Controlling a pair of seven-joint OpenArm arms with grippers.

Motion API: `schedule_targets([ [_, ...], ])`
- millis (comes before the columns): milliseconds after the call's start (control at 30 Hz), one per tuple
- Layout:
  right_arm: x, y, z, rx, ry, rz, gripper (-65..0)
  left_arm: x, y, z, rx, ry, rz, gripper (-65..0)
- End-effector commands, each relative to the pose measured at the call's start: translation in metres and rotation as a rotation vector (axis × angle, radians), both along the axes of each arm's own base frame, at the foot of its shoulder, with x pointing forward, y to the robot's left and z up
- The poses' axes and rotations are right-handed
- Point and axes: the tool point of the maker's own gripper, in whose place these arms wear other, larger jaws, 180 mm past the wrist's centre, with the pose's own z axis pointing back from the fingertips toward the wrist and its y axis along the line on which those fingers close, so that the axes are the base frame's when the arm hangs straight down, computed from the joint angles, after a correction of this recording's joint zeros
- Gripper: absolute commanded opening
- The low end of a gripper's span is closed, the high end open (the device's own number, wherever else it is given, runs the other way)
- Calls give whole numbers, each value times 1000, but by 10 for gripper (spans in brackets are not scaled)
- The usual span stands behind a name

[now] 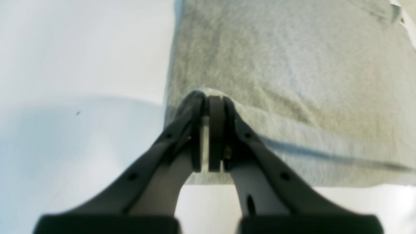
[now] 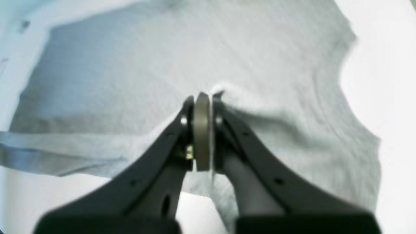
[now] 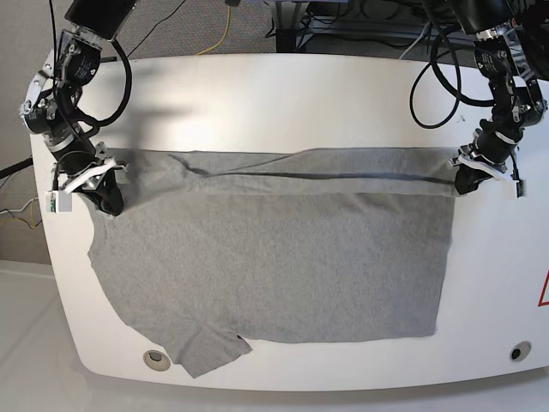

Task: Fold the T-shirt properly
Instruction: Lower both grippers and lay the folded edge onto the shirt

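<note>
1. T-shirt (image 3: 283,257): plain heather grey, spread flat on the white table (image 3: 283,94), covering most of its width. Far edge is folded over toward the near side, forming a narrow band running between the two arms.
2. One short sleeve (image 3: 210,348) sticks out at the near-left corner in the base view, close to the table's front rim. The shirt's near edge runs roughly straight from there to the right.
3. Left gripper (image 1: 214,97): fingers closed, pinching the fold's corner at the right end of the band in the base view (image 3: 470,180). Left wrist view shows the cloth edge caught between the pads, with bare table just beside it on the left.
4. Right gripper (image 2: 203,96): fingers closed on the shirt cloth at the left end of the band in the base view (image 3: 107,202). Right wrist view shows a small ridge of fabric bunched up at the fingertips, with wrinkles running away from it.
5. Both grippers are raised well above the table, well apart at opposite ends of the fold.
6. Folded band is slightly uneven: a dark crease line runs along it, thicker toward the left in the base view.
7. Both wrist views are blurred; fine weave detail can't be made out.
8. Two round holes in the table near its front corners, left (image 3: 154,359) and right (image 3: 519,351).
</note>
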Motion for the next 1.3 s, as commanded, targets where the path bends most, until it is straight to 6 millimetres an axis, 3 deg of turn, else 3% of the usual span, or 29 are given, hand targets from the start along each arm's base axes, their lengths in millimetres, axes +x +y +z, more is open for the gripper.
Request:
schedule_targets([
  [0, 16, -7, 10, 10, -39, -10, -650, 8, 7, 12, 19, -48, 5, -650],
  [567, 34, -23, 4, 66, -39, -67, -650, 15, 14, -9, -35, -25, 47, -650],
  [833, 55, -18, 2, 45, -26, -43, -650, 31, 3, -10, -57, -26, 22, -650],
  [1267, 62, 5, -19, -3, 34, 15, -650, 31, 6, -17, -58, -17, 29, -650],
])
